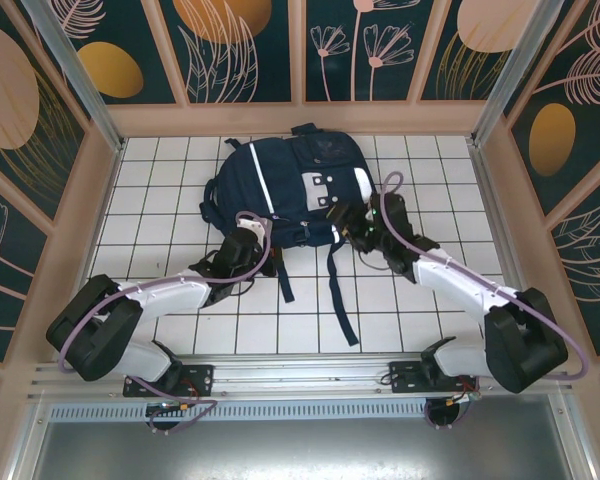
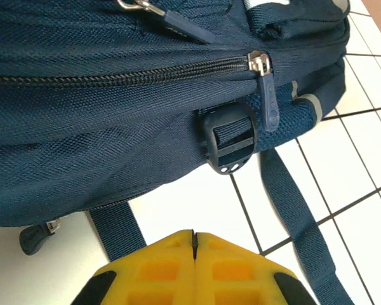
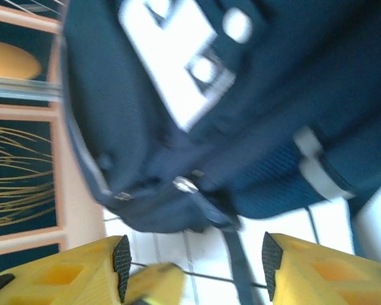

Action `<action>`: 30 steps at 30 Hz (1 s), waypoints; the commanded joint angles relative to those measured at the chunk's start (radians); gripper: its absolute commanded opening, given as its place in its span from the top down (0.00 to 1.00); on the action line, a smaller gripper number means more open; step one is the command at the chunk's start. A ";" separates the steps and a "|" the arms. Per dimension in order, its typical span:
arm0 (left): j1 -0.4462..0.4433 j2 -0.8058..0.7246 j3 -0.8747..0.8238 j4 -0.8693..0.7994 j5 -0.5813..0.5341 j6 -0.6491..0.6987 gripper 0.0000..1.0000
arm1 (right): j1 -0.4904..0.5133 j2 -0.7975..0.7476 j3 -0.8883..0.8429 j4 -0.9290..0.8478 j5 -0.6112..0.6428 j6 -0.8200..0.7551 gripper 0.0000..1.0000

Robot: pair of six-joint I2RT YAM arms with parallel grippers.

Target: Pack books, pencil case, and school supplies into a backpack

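Lying across the far middle of the white tiled tabletop (image 1: 180, 300), the navy backpack (image 1: 290, 190) has its straps (image 1: 340, 290) trailing toward the near edge. My left gripper (image 2: 195, 238) is clenched, yellow fingers pressed together with nothing between them, just off the backpack's near-left side. Ahead of it I see a closed zipper (image 2: 114, 73), its pull (image 2: 267, 101) hanging over a black buckle (image 2: 228, 143). My right gripper (image 3: 193, 267) is released, fingers spread apart and empty, close to the backpack's near-right side and facing its white patch (image 3: 171, 57).
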 commanded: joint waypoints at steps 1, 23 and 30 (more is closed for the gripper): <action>0.002 -0.033 0.018 -0.075 -0.082 -0.002 0.77 | 0.050 0.023 -0.001 0.085 -0.008 0.042 0.41; 0.000 0.191 0.072 -0.207 -0.277 0.118 0.52 | 0.089 0.109 0.043 0.077 -0.020 -0.064 0.41; -0.032 0.328 0.157 -0.220 -0.428 0.143 0.54 | 0.080 0.149 0.027 0.124 -0.068 -0.046 0.41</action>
